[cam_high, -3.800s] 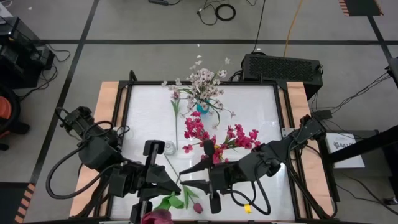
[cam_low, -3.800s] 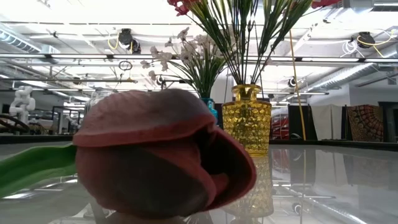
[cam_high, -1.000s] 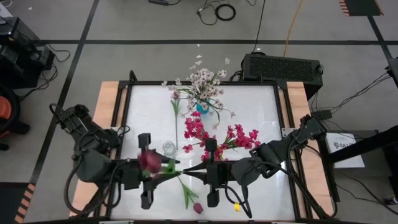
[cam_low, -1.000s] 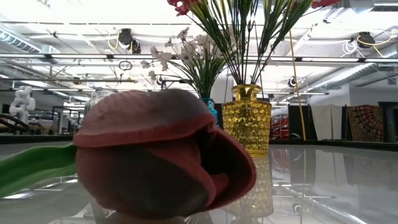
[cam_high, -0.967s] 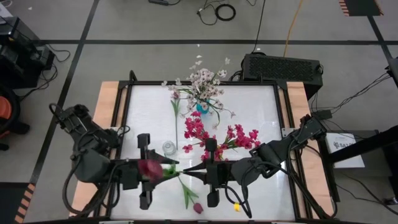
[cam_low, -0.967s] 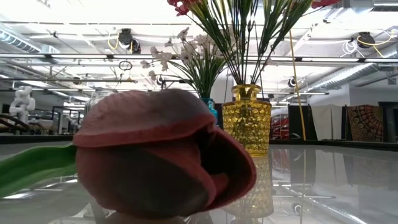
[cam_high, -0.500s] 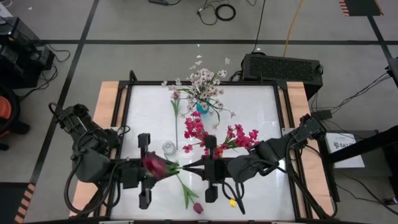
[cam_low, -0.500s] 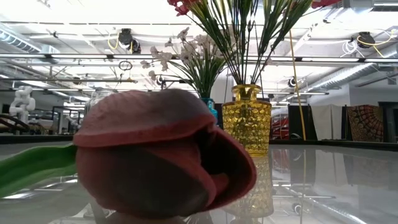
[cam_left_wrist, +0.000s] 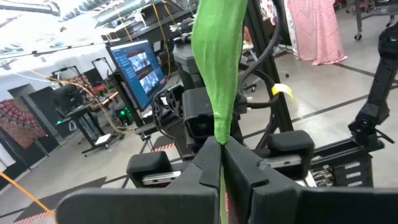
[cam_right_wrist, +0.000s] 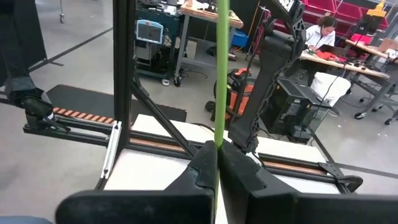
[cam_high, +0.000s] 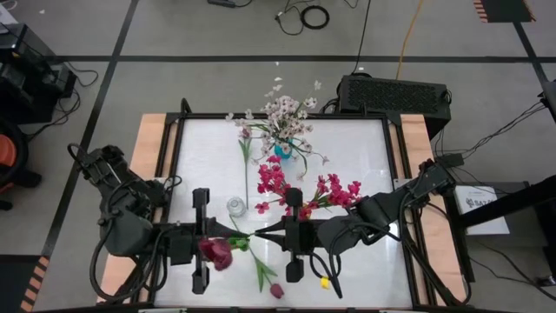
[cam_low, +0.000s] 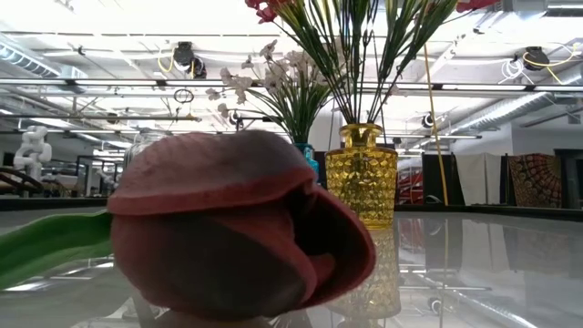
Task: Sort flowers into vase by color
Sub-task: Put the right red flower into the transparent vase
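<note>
— While the maroon tulip (cam_high: 216, 253) hangs over the near part of the surface (cam_high: 347, 148), who has it?
— Both arms. Its green stem (cam_high: 248, 236) runs between them; the left claw (cam_high: 233, 236) is pressed together on the stem near the bloom, and the right claw (cam_high: 261, 236) pinches the same stem just beside it, tips almost meeting.
— What do the wrist cameras give?
— Left wrist: dark fingers shut on a broad, smooth green leaf (cam_left_wrist: 216, 68). Right wrist: fingers closed on a thin straight stem (cam_right_wrist: 220, 74).
— Any room around them?
— Open glossy white surface to the far left and far right. A second tulip (cam_high: 276, 289) lies near the front edge, close to the low camera, with a leaf (cam_high: 261, 276) beside it.
— And behind?
— A small clear glass vase (cam_high: 235, 206) just beyond the left claw; a knobbly yellow vase (cam_low: 362, 173) holding magenta blooms (cam_high: 274, 178); a blue vase (cam_high: 282, 149) with white-pink sprays (cam_high: 285, 111) near the far edge. One spray stem (cam_high: 244, 156) lies flat beside it.
</note>
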{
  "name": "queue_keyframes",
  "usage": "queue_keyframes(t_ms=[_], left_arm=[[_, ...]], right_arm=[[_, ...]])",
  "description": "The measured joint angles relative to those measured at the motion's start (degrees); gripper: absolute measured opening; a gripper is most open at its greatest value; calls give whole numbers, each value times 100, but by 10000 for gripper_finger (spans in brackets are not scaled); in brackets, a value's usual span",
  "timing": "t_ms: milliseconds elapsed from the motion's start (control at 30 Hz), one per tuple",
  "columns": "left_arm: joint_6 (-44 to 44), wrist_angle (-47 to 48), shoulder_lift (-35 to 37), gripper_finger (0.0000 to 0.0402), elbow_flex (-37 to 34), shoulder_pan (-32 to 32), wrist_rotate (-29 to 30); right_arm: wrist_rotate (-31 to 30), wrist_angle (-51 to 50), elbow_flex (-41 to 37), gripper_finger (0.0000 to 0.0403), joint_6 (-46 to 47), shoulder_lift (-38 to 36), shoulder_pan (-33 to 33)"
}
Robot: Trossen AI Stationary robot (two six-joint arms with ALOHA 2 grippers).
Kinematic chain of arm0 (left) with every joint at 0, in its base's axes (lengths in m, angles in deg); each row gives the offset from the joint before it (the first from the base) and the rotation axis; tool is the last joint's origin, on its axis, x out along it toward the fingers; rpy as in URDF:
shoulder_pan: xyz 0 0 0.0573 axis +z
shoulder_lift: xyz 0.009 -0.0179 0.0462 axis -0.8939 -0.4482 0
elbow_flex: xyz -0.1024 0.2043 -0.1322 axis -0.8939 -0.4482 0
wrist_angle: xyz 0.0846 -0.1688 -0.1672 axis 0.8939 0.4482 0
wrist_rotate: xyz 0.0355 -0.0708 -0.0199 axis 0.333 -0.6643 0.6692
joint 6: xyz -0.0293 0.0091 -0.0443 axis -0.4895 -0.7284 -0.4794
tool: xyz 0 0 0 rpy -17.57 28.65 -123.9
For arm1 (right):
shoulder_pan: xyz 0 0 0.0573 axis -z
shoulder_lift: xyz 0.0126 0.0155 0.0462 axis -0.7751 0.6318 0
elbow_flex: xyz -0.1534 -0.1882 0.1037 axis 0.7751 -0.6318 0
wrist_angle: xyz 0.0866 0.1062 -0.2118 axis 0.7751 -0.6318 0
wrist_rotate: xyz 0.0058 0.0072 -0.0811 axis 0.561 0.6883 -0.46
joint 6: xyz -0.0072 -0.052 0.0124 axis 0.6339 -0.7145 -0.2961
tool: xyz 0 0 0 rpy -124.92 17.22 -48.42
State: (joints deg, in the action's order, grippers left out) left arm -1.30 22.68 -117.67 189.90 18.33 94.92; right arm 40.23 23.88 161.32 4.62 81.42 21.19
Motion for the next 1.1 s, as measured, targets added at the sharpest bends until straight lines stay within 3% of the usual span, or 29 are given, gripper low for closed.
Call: queue_keyframes(t_ms=[167, 333, 500, 667, 833, 967, 1100], left_arm=[[-38, 305, 189, 7, -1, -10, -7], [-650, 822, 675, 4, 0, 146, -289], [-1399, 1628, 1063, 3, 0, 323, -459], [-2173, 2570, 1168, 2, -7, 485, -407], [-2580, 2727, 1342, 2, -704, 572, 426], [-2864, 2309, 1639, 1, -1722, 852, 475], [-2827, 1194, 2142, 1, -2899, 1089, 339]], right_arm=[[136, -297, 4, 56, 133, -78, -77], [-410, -949, 2, 135, 421, -535, -366], [-1166, -1968, 10, 178, 938, -1014, -852], [-1912, -3079, 9, 182, 1638, -1188, -1364], [-2613, -4022, 3, 172, 2592, -1069, -1821], [-3281, -4624, -4, 164, 3231, -1003, -2233], [-3828, -5204, -4, 155, 3723, -1013, -2586]])
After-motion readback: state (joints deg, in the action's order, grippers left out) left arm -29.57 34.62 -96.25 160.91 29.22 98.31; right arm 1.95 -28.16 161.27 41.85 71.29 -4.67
